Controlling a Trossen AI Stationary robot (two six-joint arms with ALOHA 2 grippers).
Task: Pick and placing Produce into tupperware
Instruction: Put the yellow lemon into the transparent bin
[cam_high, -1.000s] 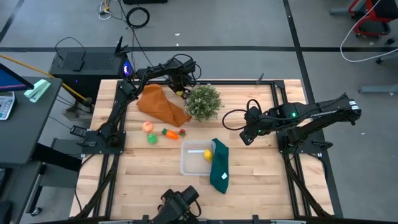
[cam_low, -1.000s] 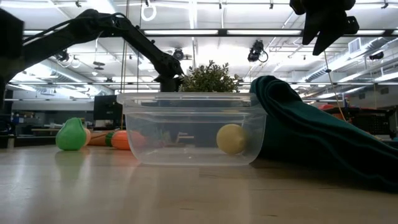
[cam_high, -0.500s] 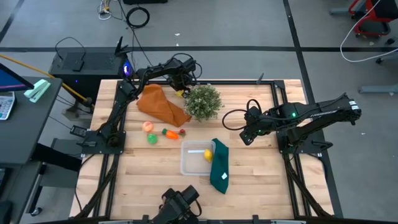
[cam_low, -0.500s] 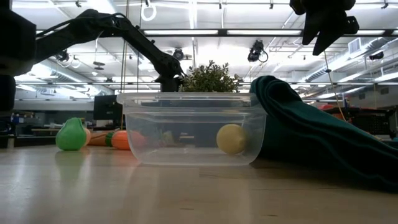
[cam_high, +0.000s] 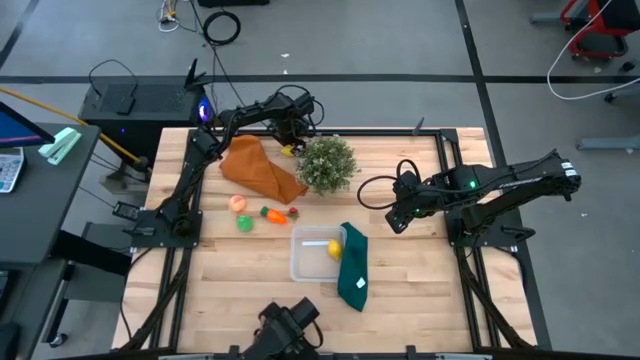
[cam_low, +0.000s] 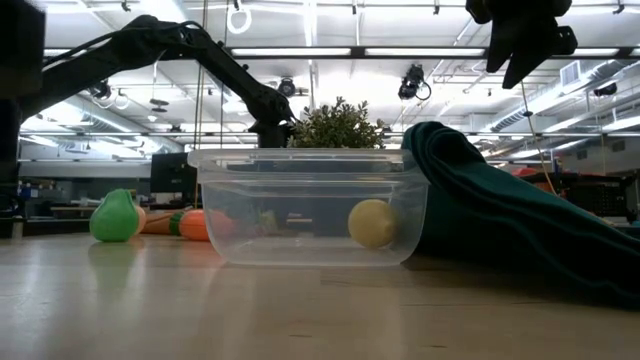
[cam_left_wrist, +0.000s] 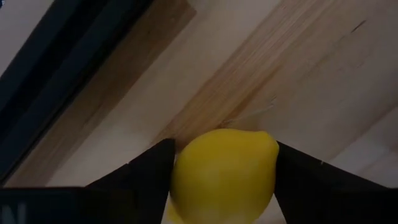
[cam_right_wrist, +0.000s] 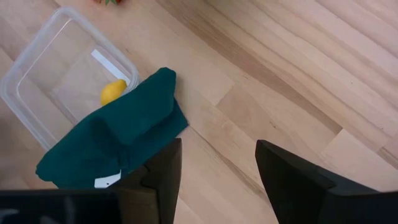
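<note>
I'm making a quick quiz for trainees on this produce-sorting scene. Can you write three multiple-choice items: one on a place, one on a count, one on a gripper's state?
1. Where is the left gripper?
A. over the tupperware
B. at the table's far edge, between the orange cloth and the potted plant
C. above the dark green cloth

2. How many pieces of produce lie in the tupperware?
A. none
B. one
C. three

3. What is between the left gripper's fingers?
A. a lemon
B. a carrot
C. nothing

Answers:
1. B: the high view shows it by the potted plant and orange cloth.
2. B: only one lemon is inside.
3. A: the left wrist view shows a yellow lemon filling the gap between both fingers.
</note>
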